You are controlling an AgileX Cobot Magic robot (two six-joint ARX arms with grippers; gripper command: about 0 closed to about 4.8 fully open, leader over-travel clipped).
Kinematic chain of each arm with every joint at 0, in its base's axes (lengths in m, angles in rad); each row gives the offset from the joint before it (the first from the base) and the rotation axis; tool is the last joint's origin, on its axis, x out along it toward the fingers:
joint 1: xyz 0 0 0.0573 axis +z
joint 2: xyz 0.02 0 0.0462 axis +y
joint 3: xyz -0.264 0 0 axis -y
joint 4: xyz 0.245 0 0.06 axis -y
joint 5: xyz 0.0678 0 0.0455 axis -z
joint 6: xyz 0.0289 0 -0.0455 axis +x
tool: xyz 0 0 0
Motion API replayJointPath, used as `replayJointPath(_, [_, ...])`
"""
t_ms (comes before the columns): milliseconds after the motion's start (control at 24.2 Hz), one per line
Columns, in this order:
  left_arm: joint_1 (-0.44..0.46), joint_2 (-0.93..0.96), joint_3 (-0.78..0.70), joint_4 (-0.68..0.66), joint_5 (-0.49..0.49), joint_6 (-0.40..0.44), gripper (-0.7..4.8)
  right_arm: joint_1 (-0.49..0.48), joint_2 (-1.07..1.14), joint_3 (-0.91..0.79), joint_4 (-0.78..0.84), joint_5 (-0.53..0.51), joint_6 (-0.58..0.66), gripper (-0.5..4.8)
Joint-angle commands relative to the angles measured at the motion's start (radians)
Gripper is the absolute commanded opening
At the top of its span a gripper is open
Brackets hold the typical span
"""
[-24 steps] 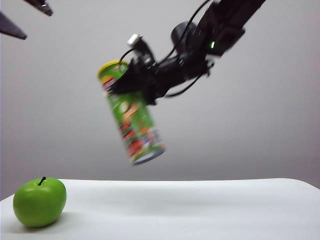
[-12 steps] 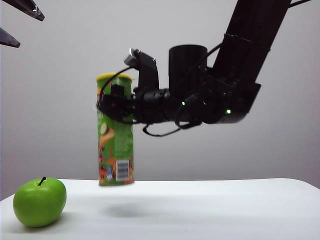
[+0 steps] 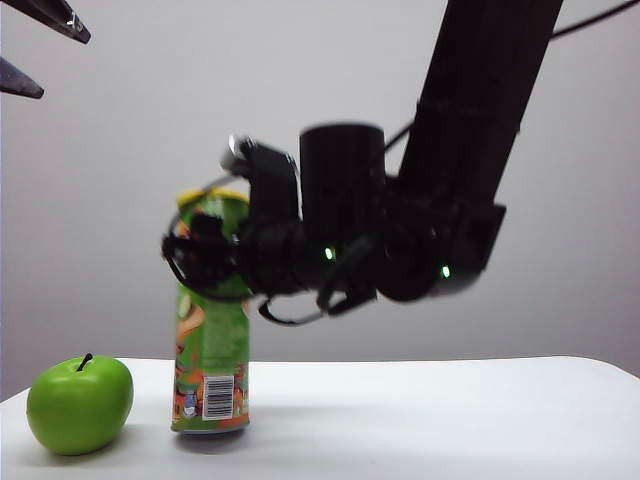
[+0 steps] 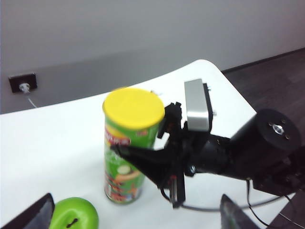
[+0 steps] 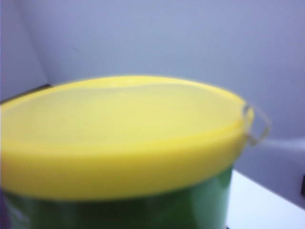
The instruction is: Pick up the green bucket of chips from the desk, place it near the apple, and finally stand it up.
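Chips bucket (image 3: 211,330) upright on bench (image 3: 420,420), just beside apple (image 3: 80,404). We see right pincer (image 3: 205,255) clamped round its upper part. Left pincer (image 4: 133,224) spread wide, empty, above apple.

Right arm comes down steeply from the upper right of the exterior view, bends at the wrist and runs level toward the left. Right gripper (image 3: 205,262) points sideways, jaws closed around the upper part of the green bucket of chips (image 3: 211,345), just below its lid. Small green lights glow on the wrist housing.

Left gripper (image 3: 25,45) hangs high at the upper left, fingers (image 4: 28,217) spread wide apart, holding nothing.
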Motion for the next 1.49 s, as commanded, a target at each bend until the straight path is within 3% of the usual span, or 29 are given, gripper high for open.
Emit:
replayJointPath(41, [0.000, -0.004, -0.023, 0.003, 0.015, 0.006, 4.79, 0.004, -0.003, 0.003, 0.017, 0.025, 0.010, 2.41])
replayJointPath(496, [0.000, -0.004, -0.112, 0.062, 0.063, -0.001, 4.79, 0.051, 0.016, 0.002, -0.015, 0.069, 0.004, 2.45])
replayJointPath(743, [0.000, -0.004, -0.112, 0.062, 0.063, -0.001, 4.79, 0.041, 0.020, 0.001, -0.055, 0.095, 0.004, 2.85])
replayJointPath(950, [0.000, -0.004, -0.112, 0.062, 0.063, -0.001, 4.79, 0.041, 0.020, 0.001, -0.079, 0.094, 0.005, 4.77])
replayJointPath(1487, [0.000, -0.004, -0.111, 0.062, 0.093, -0.005, 4.79, 0.042, -0.035, -0.077, -0.093, 0.061, 0.035, 4.79])
